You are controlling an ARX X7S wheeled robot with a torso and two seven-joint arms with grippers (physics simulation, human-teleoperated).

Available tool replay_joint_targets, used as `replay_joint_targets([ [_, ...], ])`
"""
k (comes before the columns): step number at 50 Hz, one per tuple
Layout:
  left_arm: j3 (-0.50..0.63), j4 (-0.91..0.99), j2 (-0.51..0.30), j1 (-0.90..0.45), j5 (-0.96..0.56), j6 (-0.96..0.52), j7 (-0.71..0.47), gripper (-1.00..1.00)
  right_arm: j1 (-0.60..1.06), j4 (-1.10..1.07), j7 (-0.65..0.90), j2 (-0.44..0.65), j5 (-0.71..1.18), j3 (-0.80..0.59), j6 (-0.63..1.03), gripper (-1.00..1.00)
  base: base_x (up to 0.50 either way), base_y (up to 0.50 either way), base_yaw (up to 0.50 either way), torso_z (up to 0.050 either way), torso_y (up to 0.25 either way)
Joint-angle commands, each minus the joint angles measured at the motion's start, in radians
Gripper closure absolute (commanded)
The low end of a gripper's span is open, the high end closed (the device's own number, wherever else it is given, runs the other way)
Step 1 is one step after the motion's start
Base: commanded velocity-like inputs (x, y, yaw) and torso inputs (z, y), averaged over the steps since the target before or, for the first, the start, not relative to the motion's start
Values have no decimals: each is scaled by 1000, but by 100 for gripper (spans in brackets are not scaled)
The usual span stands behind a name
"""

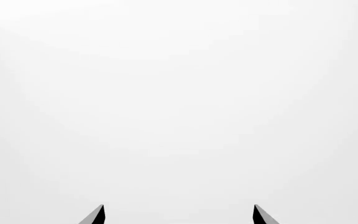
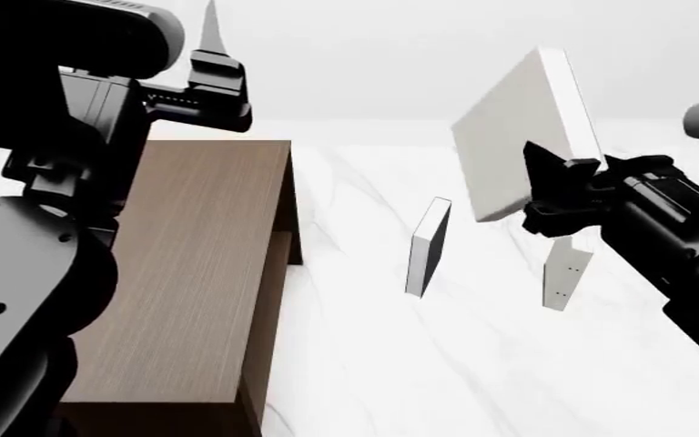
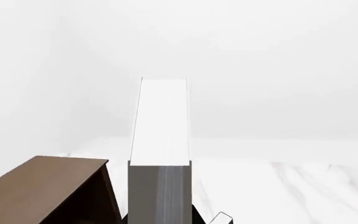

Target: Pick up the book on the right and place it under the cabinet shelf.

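My right gripper (image 2: 552,196) is shut on the white book (image 2: 513,137) and holds it tilted in the air, above and right of the table's middle. In the right wrist view the book (image 3: 160,130) stands edge-on between the jaws of the right gripper (image 3: 160,220). Just under the gripper shows a narrow white strip with two dark dots (image 2: 564,273); I cannot tell whether it belongs to the held book. The dark brown cabinet shelf (image 2: 192,273) stands at the left, well apart from the book, and also shows as a corner (image 3: 48,186). My left gripper (image 2: 212,36) is raised above the cabinet, open and empty (image 1: 179,215).
A book with a black face (image 2: 429,248) stands upright on the white marble table (image 2: 447,373), between the cabinet and the held book; its corner shows (image 3: 221,218). The left arm's dark links fill the head view's left side.
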Motion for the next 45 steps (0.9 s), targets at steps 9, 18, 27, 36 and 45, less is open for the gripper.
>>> replay_joint_targets([
  [9,8,-4,2,7,-6,20,-4,-100,-222,-59,-60,-160,53,14,-120,100,0,0,0,0,2],
  [18,-1,16,4,-18,-25,-15,-10,-100,-322,-60,-113,-201,4,-37,-191,100,0,0,0,2,1],
  [27,-18,42,12,-82,-51,-69,-20,-100,-406,-33,-174,-224,-65,-93,-272,100,0,0,0,0,1],
  [36,-21,57,11,-93,-63,-85,-26,-100,-471,5,-217,-245,-116,-128,-342,100,0,0,0,0,1],
  [45,-20,55,5,-84,-65,-75,-27,-100,-544,30,-254,-276,-148,-173,-397,100,0,0,0,0,1],
])
